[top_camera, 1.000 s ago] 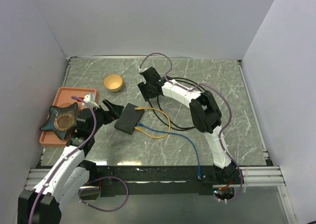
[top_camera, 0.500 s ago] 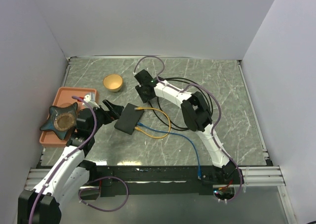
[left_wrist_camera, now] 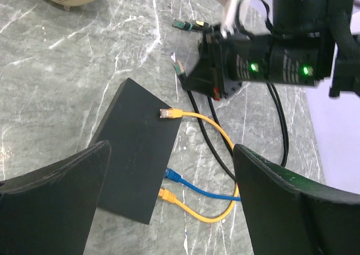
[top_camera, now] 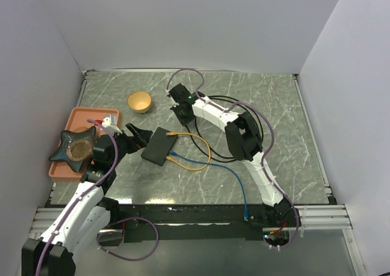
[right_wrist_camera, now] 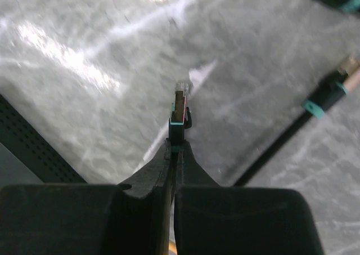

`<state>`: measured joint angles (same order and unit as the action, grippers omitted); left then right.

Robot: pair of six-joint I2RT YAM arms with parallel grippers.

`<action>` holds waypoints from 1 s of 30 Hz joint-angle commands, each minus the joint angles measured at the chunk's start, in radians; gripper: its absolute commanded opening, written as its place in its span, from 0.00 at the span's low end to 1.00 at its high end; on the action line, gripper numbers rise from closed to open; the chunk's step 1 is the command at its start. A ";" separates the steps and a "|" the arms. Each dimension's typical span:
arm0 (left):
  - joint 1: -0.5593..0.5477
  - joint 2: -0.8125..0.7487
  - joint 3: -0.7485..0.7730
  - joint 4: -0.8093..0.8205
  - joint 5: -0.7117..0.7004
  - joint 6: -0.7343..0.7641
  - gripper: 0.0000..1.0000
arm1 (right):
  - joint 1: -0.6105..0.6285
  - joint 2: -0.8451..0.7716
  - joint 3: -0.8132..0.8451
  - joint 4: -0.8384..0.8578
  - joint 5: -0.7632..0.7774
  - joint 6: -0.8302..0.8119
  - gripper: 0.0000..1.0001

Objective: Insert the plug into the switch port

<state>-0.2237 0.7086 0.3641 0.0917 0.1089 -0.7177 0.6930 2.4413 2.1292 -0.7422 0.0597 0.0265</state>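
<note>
Right end effector (right_wrist_camera: 173, 148): I see it clamped on the plug (right_wrist_camera: 179, 111), clear tip sticking out, beyond the switch (top_camera: 159, 146).
Left end effector (left_wrist_camera: 171, 148): wide apart, holding nothing, hovering at the switch.
Left wrist and top external: yellow connector (left_wrist_camera: 167, 113) at the switch's far edge.
Switch: flat matte-black box on the veined marble table (left_wrist_camera: 67, 58).

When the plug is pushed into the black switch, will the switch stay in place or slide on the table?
It will probably slide: the switch lies flat on the smooth table, and the left gripper is open, not clamping it. It looks thin and likely light. Being flat, it should hardly tip.
</note>
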 commanded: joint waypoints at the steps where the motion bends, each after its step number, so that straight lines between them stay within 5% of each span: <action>1: 0.003 -0.018 0.033 0.003 0.011 0.015 0.96 | -0.047 -0.218 -0.171 0.067 0.072 0.009 0.00; 8: 0.003 -0.026 0.035 -0.003 0.014 0.012 0.96 | -0.225 -0.660 -0.570 0.256 0.101 0.157 0.00; 16: 0.003 -0.035 0.029 0.011 0.026 0.001 0.96 | -0.254 -1.037 -0.736 0.345 0.013 0.130 0.00; 22: 0.003 -0.017 0.015 0.065 0.084 -0.012 0.96 | -0.195 -1.004 -0.749 0.279 -0.320 0.050 0.00; 30: 0.001 0.070 -0.037 0.273 0.299 -0.038 0.98 | 0.048 -0.840 -0.845 0.331 -0.454 -0.100 0.00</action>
<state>-0.2237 0.7311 0.3546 0.1955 0.2474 -0.7273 0.6548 1.5253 1.2911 -0.4305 -0.2638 0.0204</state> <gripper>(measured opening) 0.971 0.027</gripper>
